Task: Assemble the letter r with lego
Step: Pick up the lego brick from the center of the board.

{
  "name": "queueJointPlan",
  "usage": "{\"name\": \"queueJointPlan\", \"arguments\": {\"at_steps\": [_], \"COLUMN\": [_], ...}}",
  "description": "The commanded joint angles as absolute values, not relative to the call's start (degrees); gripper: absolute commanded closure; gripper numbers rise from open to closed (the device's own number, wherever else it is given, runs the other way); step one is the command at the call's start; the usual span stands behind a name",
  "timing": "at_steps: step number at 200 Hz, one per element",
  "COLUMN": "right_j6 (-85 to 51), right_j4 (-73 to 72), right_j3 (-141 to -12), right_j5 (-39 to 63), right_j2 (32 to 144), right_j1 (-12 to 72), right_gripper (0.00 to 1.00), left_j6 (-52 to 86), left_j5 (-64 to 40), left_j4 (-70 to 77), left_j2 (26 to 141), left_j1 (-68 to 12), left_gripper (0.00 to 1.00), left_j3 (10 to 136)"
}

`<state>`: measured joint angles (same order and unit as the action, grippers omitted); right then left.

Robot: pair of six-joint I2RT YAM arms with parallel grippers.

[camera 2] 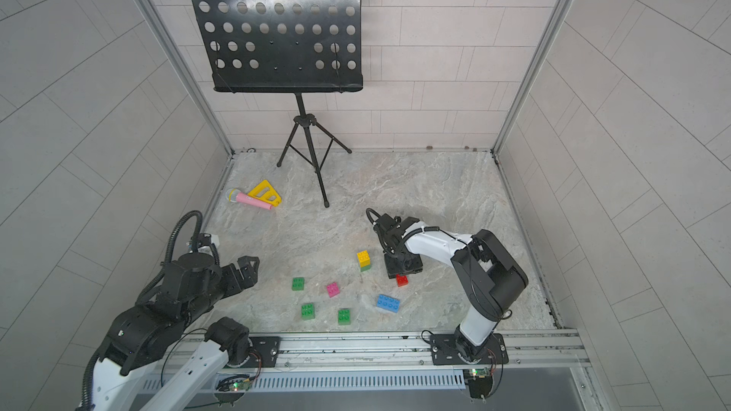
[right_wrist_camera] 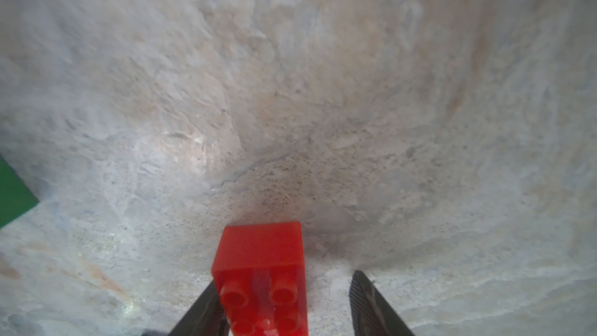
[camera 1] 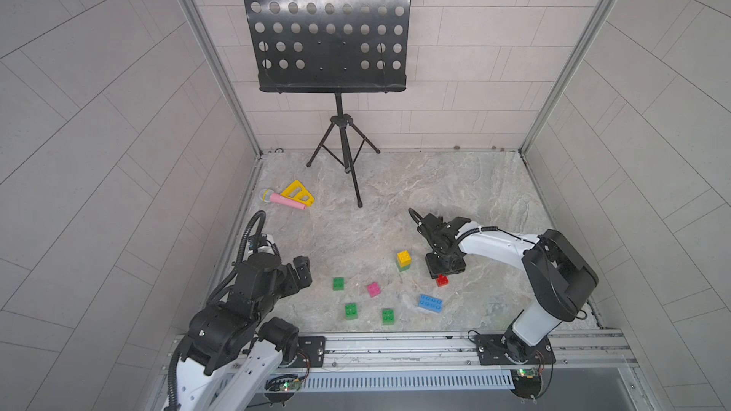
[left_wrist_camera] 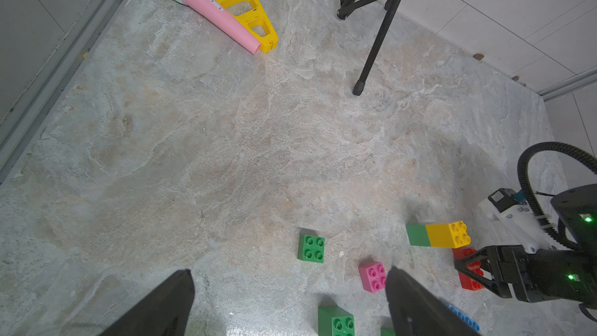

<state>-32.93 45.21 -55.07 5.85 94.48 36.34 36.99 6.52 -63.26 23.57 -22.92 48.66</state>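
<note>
Downward, right jaws astride red brick [right_wrist_camera: 261,273]

The red brick [right_wrist_camera: 261,273] is glossy, slightly translucent plastic. The tabletop [right_wrist_camera: 290,92] looks like matt, rough-veined stone. The music stand [camera 1: 326,29] is smooth black perforated metal.

My left arm [camera 1: 237,302] sits folded low by its base, forearm angled inward, and my left gripper [left_wrist_camera: 289,269] hangs in the air tilted downward, jaws spread as wide as they go and holding nothing. My right arm [camera 1: 494,245] rises from its base, bends sharply at the elbow and stretches inward, with the wrist turned so that my right gripper [camera 1: 443,272] points straight down, very low. Its fingers [right_wrist_camera: 371,302] stand partly apart in the right wrist view, not clamped together.
</note>
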Motion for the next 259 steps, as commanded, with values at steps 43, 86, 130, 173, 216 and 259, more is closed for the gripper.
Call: {"name": "queueJointPlan", "arguments": {"at_steps": [43, 86, 130, 173, 216, 259], "right_j6": [-32.4, -32.7, -33.9, -34.3, -34.6, -35.3], "right_j4": [46.9, 46.6, 47.0, 48.2, 48.4, 49.7], "right_j3": [-57.7, -57.4, -56.4, -56.2, -56.5, -56.4], "right_j5": [7.3, 8.5, 8.9, 8.7, 8.4, 7.7], "right_j2": [93.6, 95.0, 95.4, 96.1, 95.6, 93.5], "right_j1": [34.9, 34.7, 34.7, 34.7, 34.7, 34.7], "right_gripper": [0.57, 0.63, 0.61, 0.55, 0.60, 0.95], "left_j6": [36.5, 36.5, 36.5, 36.5, 36.6, 36.6], "left_j5": [6.9, 6.8, 6.8, 6.8, 6.7, 6.7], "left_j4": [-63.0, -63.1, -63.1, -63.1, -63.2, -63.0], "left_j2": [23.9, 24.0, 23.7, 23.7, 23.4, 23.5], "left_j1": [-23.0, -23.0, -22.9, -23.0, -22.9, -22.9], "left_gripper": [0.00, 0.00, 0.00, 0.00, 0.00, 0.00], "left_j3": [48.9, 48.9, 48.8, 48.8, 48.8, 48.8]}}
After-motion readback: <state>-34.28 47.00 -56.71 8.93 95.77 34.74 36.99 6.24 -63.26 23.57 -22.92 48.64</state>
